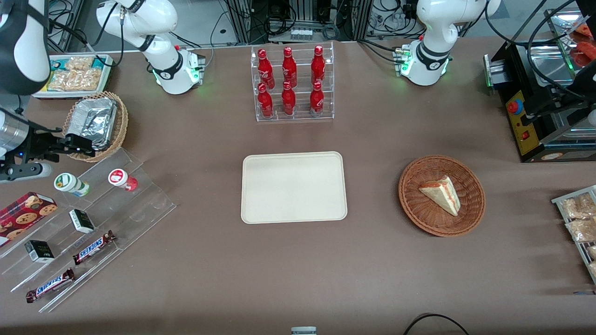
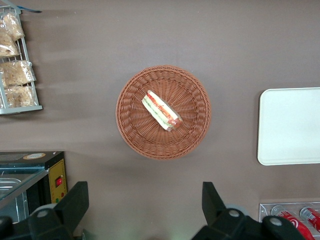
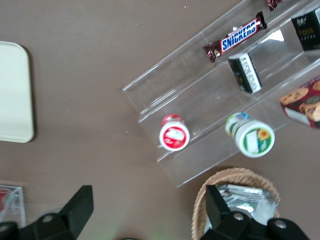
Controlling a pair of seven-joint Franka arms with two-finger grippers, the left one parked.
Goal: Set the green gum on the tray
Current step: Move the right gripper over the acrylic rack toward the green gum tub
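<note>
The green gum (image 1: pixel 71 184), a small white bottle with a green label, stands on the top step of a clear acrylic shelf (image 1: pixel 139 204) at the working arm's end of the table; it also shows in the right wrist view (image 3: pixel 255 137). The cream tray (image 1: pixel 293 187) lies bare at the table's middle and also shows in the right wrist view (image 3: pixel 12 90). My right gripper (image 1: pixel 86 144) hovers open and empty above the rim of a foil-filled wicker basket, a little farther from the front camera than the gum; its fingers stand wide apart in the wrist view (image 3: pixel 149 207).
A red gum bottle (image 1: pixel 122 179) stands beside the green one. Snickers bars (image 1: pixel 93 246), small dark boxes (image 1: pixel 81 221) and a cookie box (image 1: pixel 25 211) lie on the shelf. The foil basket (image 1: pixel 95 125), a cola rack (image 1: pixel 292 83) and a sandwich basket (image 1: pixel 409 204) stand around.
</note>
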